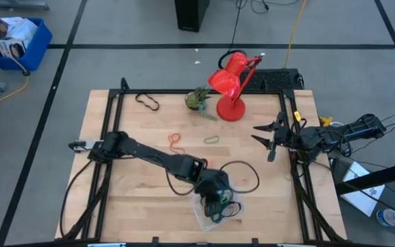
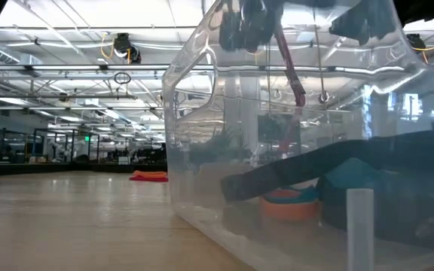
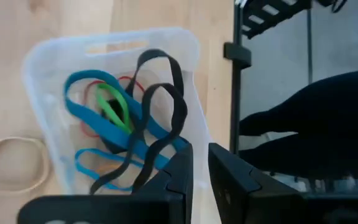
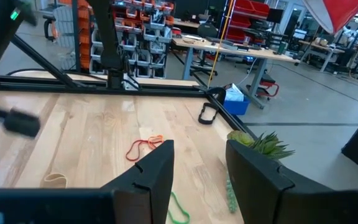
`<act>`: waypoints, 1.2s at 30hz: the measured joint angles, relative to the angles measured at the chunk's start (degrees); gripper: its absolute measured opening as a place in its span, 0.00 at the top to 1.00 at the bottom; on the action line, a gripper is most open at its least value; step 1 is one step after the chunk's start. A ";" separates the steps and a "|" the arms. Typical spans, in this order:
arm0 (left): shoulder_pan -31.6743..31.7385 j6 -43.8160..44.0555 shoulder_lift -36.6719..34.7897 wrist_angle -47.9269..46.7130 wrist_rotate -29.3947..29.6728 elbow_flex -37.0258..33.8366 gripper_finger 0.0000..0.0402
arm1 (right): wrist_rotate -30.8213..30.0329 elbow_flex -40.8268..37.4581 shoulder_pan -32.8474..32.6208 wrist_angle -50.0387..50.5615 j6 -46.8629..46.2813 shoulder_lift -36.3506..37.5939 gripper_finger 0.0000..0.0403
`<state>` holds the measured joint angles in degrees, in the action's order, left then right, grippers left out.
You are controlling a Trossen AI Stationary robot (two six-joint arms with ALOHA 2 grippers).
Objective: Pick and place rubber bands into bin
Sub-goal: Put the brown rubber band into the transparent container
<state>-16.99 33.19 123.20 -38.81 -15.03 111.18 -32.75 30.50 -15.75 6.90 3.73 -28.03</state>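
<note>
Your left gripper (image 3: 201, 177) hangs over the bin (image 3: 42, 68), jaws slightly parted, gripping nothing. Bin holds several rubber bands (image 3: 114, 127), exact count unclear. More lie loose on the table (image 1: 136, 206): orange (image 1: 175, 141), green (image 1: 212, 139), black (image 1: 147, 101), tan. Right gripper (image 1: 265, 139) waits open at the table's right edge.

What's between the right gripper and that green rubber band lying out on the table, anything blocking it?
Nothing visible does. The right gripper, open, hangs at the table's right side, and bare wood lies between it and the green rubber band. The red lamp and small plant stand farther back, off that line.
</note>
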 joint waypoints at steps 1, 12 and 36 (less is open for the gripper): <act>0.42 -0.69 -1.05 -0.76 -0.11 0.00 0.86 | 0.00 0.00 0.00 0.02 0.02 0.00 0.64; 3.62 -14.73 -14.80 -9.38 7.35 0.00 0.86 | -0.08 0.00 0.00 1.07 0.16 0.02 0.64; 6.49 -31.72 -17.88 -18.34 23.28 0.02 0.86 | -0.20 0.00 0.00 1.55 0.07 0.02 0.64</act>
<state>-10.50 1.47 105.32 -57.15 8.25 111.20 -32.95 30.50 -15.75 8.45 3.79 -28.01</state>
